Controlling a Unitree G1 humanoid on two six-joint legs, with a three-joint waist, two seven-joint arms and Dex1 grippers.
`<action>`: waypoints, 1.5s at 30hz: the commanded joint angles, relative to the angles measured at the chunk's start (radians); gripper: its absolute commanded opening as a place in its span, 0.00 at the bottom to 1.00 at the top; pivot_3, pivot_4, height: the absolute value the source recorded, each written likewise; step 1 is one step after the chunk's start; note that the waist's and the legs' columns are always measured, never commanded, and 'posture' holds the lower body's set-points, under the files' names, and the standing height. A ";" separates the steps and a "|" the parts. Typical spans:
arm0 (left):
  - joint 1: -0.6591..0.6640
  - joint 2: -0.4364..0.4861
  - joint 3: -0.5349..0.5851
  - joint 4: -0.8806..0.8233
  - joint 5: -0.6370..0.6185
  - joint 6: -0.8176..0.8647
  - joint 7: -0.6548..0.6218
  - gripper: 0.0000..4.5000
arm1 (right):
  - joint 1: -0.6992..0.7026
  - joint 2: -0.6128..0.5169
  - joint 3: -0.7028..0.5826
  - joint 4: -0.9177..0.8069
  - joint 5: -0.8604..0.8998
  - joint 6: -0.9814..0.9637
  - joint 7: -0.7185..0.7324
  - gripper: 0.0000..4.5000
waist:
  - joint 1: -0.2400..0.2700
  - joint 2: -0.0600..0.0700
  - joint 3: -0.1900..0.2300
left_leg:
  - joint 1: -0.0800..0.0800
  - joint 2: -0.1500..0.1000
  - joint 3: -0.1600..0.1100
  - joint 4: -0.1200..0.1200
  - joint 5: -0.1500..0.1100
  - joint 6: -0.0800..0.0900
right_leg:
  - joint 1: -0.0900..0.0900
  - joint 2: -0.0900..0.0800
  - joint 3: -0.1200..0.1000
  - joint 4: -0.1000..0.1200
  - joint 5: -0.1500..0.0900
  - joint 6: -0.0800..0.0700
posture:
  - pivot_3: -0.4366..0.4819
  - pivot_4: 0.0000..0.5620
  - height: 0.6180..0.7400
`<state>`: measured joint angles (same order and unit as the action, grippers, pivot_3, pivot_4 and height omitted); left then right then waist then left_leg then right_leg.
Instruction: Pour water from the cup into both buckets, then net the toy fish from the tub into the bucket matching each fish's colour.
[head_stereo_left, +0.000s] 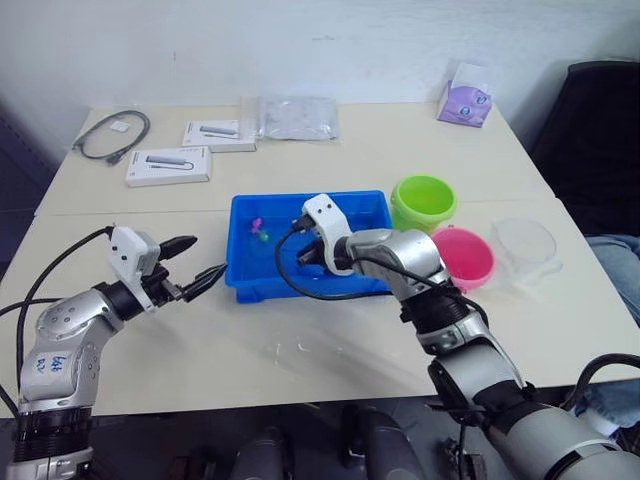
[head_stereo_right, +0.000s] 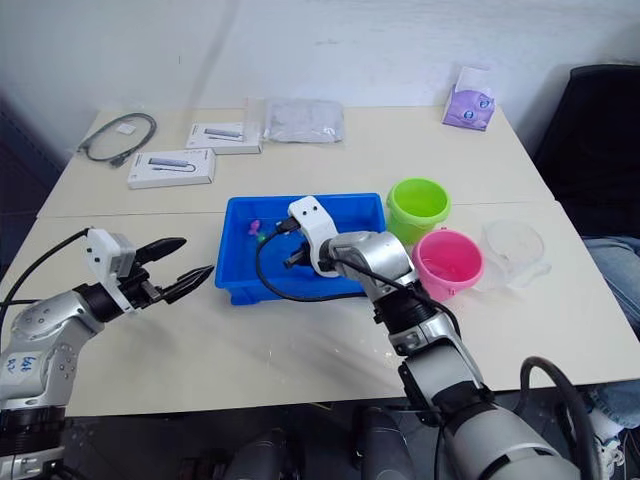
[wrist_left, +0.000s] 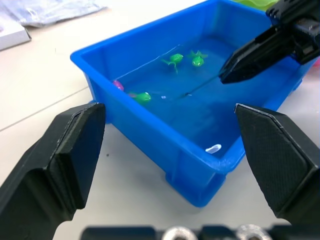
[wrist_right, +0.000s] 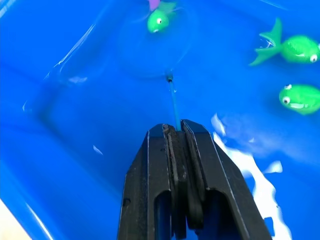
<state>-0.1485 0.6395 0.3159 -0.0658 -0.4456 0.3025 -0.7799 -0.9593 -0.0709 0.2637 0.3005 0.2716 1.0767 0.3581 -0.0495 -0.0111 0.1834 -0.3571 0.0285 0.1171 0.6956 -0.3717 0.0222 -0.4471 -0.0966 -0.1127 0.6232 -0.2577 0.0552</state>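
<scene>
The blue tub (head_stereo_left: 250, 285) holds water and stands mid-table. Green toy fish (wrist_right: 295, 48) and a pink one (wrist_left: 118, 86) float in it. My right gripper (wrist_right: 175, 129) is inside the tub, shut on the thin handle of the net (wrist_right: 174, 102). The net's hoop lies under water around a green fish (wrist_right: 158, 21). To the left of the tub my left gripper (head_stereo_left: 190, 265) hovers open over the table with nothing between its fingers. The green bucket (head_stereo_left: 423, 203) and pink bucket (head_stereo_left: 462, 257) stand right of the tub. The clear cup (head_stereo_left: 525, 245) is to the right of them.
Two white boxes (head_stereo_left: 168, 165) (head_stereo_left: 218, 134), a grey cable (head_stereo_left: 112, 133) and a clear plastic bag (head_stereo_left: 293, 117) lie at the back of the table. A purple packet (head_stereo_left: 465, 103) sits back right, and a black chair (head_stereo_left: 590, 130) stands past the right edge.
</scene>
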 joint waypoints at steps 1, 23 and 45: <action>0.007 0.019 0.041 -0.019 -0.010 -0.018 0.003 0.98 | -0.017 0.025 -0.040 0.004 -0.016 -0.046 -0.014 0.00 | -0.002 0.000 0.000 | 0.000 0.000 0.000 0.000 0.000 0.000 | 0.000 0.000 0.000 0.000 0.000 0.000 | 0.48 0.27 1.00; -0.087 0.097 0.031 0.017 0.007 0.052 -0.002 0.98 | 0.053 0.033 -0.102 -0.078 -0.006 -0.152 0.045 0.00 | -0.007 0.000 0.000 | 0.000 0.000 0.000 -0.003 0.000 -0.001 | -0.001 0.000 0.000 -0.001 0.000 0.000 | 0.48 0.27 1.00; -0.094 0.076 0.028 0.046 -0.042 -0.012 -0.093 0.98 | 0.274 -0.266 -0.197 -0.557 0.146 0.033 0.235 0.00 | 0.004 0.000 0.000 | -0.001 0.000 0.000 -0.005 0.000 -0.001 | -0.002 0.000 0.000 -0.003 0.000 0.000 | 0.48 0.27 1.00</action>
<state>-0.2264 0.7172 0.3347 0.0033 -0.4586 0.3099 -0.8536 -0.6868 -0.3247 0.1103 -0.1790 0.3766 1.0864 0.5766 -0.0454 -0.0108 0.1837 -0.3576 0.0283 0.1173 0.6910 -0.3717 0.0214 -0.4487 -0.0965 -0.1126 0.6197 -0.2578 0.0551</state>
